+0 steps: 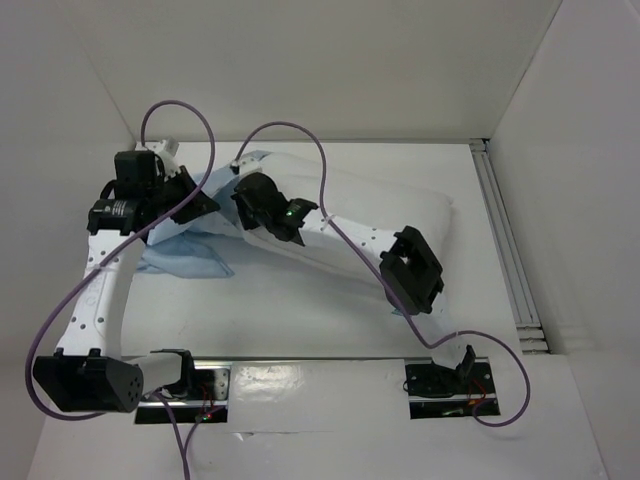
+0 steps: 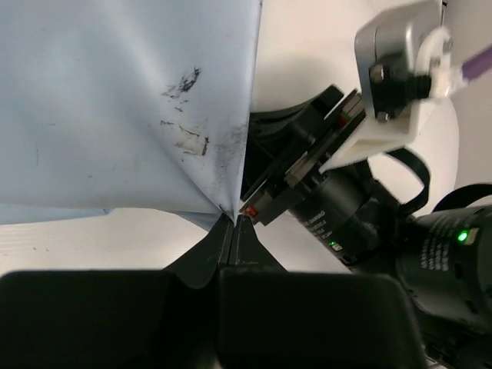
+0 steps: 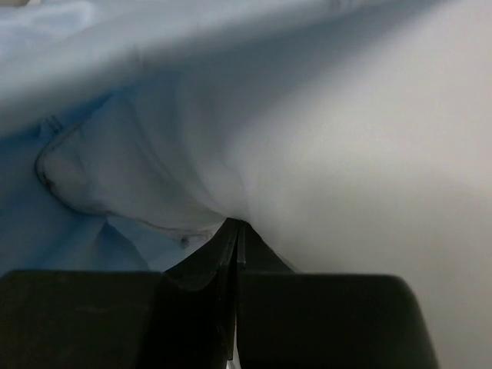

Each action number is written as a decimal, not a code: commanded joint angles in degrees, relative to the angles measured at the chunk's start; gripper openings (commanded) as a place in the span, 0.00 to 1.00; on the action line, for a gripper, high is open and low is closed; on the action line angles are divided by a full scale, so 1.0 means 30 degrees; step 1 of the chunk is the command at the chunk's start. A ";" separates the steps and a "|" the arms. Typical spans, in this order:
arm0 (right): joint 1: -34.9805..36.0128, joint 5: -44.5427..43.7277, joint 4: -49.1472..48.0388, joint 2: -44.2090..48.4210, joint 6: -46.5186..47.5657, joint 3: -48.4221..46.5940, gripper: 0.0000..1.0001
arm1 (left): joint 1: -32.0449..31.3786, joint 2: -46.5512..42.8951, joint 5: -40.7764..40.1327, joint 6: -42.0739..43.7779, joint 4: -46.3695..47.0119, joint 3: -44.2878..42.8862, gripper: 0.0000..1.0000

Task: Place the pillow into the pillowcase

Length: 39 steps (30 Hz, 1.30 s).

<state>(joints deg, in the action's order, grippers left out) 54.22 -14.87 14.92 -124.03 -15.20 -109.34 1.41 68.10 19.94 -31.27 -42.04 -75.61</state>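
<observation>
The white pillow (image 1: 380,205) lies across the middle and right of the table. The light blue pillowcase (image 1: 185,258) is bunched at its left end. My left gripper (image 1: 208,203) is shut on an edge of the pillowcase (image 2: 115,100), which hangs stretched from the closed jaws (image 2: 232,221). My right gripper (image 1: 238,195) is right next to it at the pillow's left end. In the right wrist view its jaws (image 3: 238,224) are shut on white pillow fabric (image 3: 369,154), with blue pillowcase cloth (image 3: 46,246) to the left and above. The pillow's blue tag is partly in view at its lower edge.
The right arm's wrist (image 2: 307,184) sits close beside my left fingers. Purple cables (image 1: 300,130) loop over the pillow. A metal rail (image 1: 505,240) runs along the right edge. White walls enclose the back and sides.
</observation>
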 commanded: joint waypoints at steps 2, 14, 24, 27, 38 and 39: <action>-0.0582 0.0912 -0.3823 0.2927 -0.0555 0.5107 0.00 | -0.0234 0.0356 0.1760 -0.0125 0.0770 -0.0052 0.00; -0.0582 0.1914 -0.5859 1.2329 -0.0851 1.2569 0.80 | -0.0441 0.3667 0.0119 0.3038 -0.1279 -0.3383 0.76; -0.3854 -0.2894 0.3484 1.3130 -0.1495 0.8995 0.98 | -0.1375 0.3525 -0.4823 0.4003 -0.0404 -0.3953 0.25; -0.5294 -0.2252 0.4955 1.3305 -0.1874 0.8819 1.00 | -0.2369 0.3522 -0.5619 0.4502 -0.0049 -0.3682 0.66; -0.8521 0.0239 0.5723 1.2837 -0.2609 1.1510 1.00 | -0.4308 0.8616 -0.7500 0.4094 -0.0693 -0.3738 0.79; -0.8521 0.0241 0.5721 1.2605 -0.2609 1.1747 1.00 | -0.4308 0.8939 -0.7498 0.3862 -0.0954 -0.3741 0.77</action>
<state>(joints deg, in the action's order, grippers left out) 29.15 -15.99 31.11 -85.65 -21.76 -76.29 -11.31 93.25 -1.10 -19.64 -44.60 -85.93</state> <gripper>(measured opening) 0.999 0.777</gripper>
